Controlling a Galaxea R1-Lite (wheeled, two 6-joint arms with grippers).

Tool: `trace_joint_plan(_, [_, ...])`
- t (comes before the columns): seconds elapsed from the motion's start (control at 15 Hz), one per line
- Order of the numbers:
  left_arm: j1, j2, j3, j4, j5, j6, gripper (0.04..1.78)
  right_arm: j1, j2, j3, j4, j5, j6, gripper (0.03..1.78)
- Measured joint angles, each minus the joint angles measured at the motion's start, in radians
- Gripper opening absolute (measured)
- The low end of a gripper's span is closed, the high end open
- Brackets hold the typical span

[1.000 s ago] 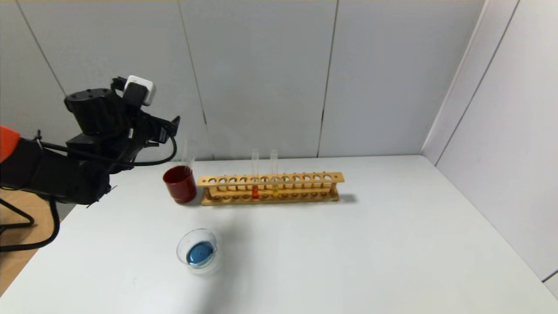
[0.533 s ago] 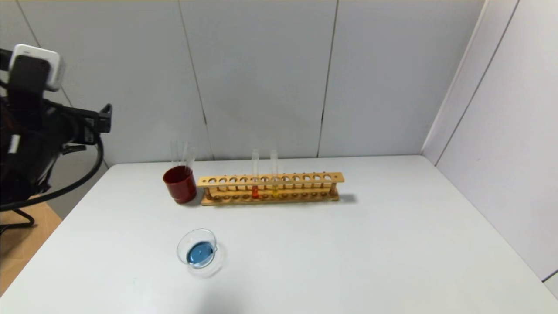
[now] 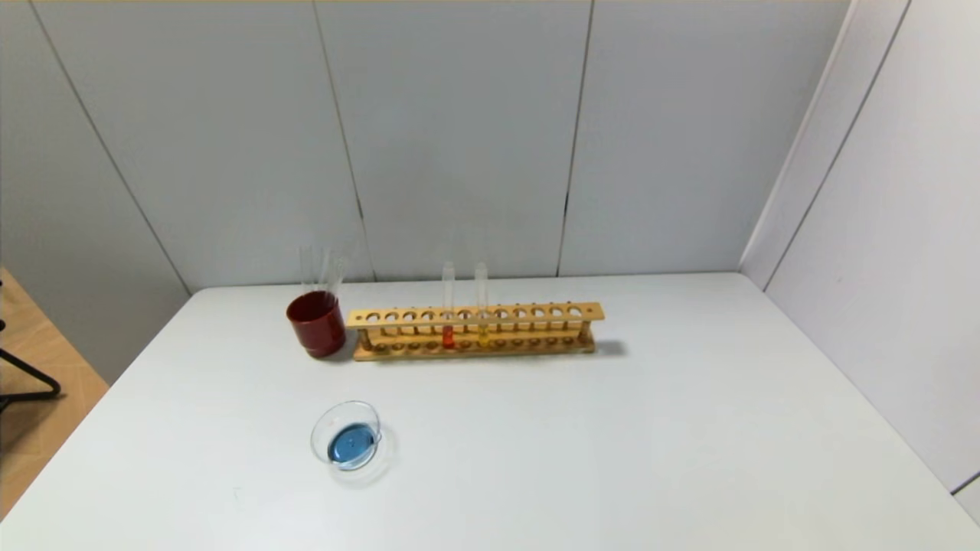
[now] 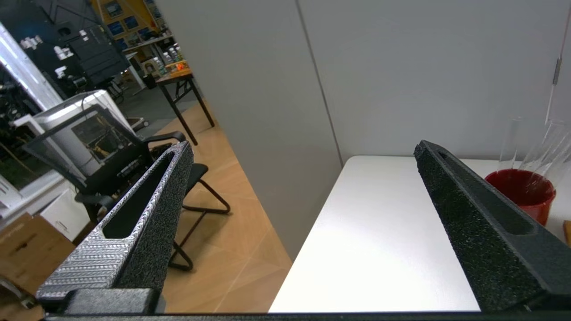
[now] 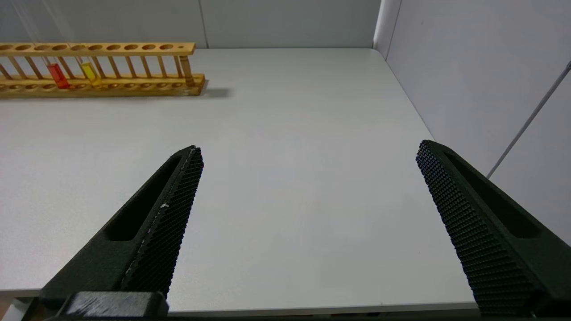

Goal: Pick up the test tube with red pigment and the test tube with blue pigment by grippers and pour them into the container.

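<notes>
The test tube with red pigment (image 3: 448,310) stands upright in the wooden rack (image 3: 536,314) at the back of the table; it also shows in the right wrist view (image 5: 57,75). The container (image 3: 348,438), a clear glass dish, sits front left and holds blue liquid. No tube with blue liquid is in view. Neither arm shows in the head view. My left gripper (image 4: 303,147) is open and empty, beside the table's left edge. My right gripper (image 5: 308,149) is open and empty, high over the table's front right.
A yellow-liquid tube (image 3: 481,306) stands next to the red one. A dark red cup (image 3: 315,323) left of the rack holds empty clear tubes (image 3: 321,268). Walls close the back and right. A chair (image 4: 134,178) stands on the floor at left.
My left arm has drawn back to the left, from beside the red cup, out of the head view. The tubes, the cup and the dish have not moved.
</notes>
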Motion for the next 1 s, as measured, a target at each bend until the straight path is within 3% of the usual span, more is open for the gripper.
trace_joint_plan(0.27, [0.020,-0.349,0.055,0.243,-0.107,-0.089,1.75,0.000,0.000,0.000,0.000,0.000,0.000,1.75])
trace_joint_plan(0.47, [0.002,-0.570,0.108,0.339,-0.291,-0.126,1.75,0.000,0.000,0.000,0.000,0.000,0.000,1.75])
trace_joint_plan(0.6, [-0.005,-0.656,0.169,0.333,-0.391,-0.141,1.75,0.000,0.000,0.000,0.000,0.000,0.000,1.75])
trace_joint_plan(0.8, [-0.007,-0.705,0.308,0.280,-0.420,-0.170,1.75,0.000,0.000,0.000,0.000,0.000,0.000,1.75])
trace_joint_plan(1.0, [-0.008,-0.719,0.342,0.379,-0.433,-0.304,1.75,0.000,0.000,0.000,0.000,0.000,0.000,1.75])
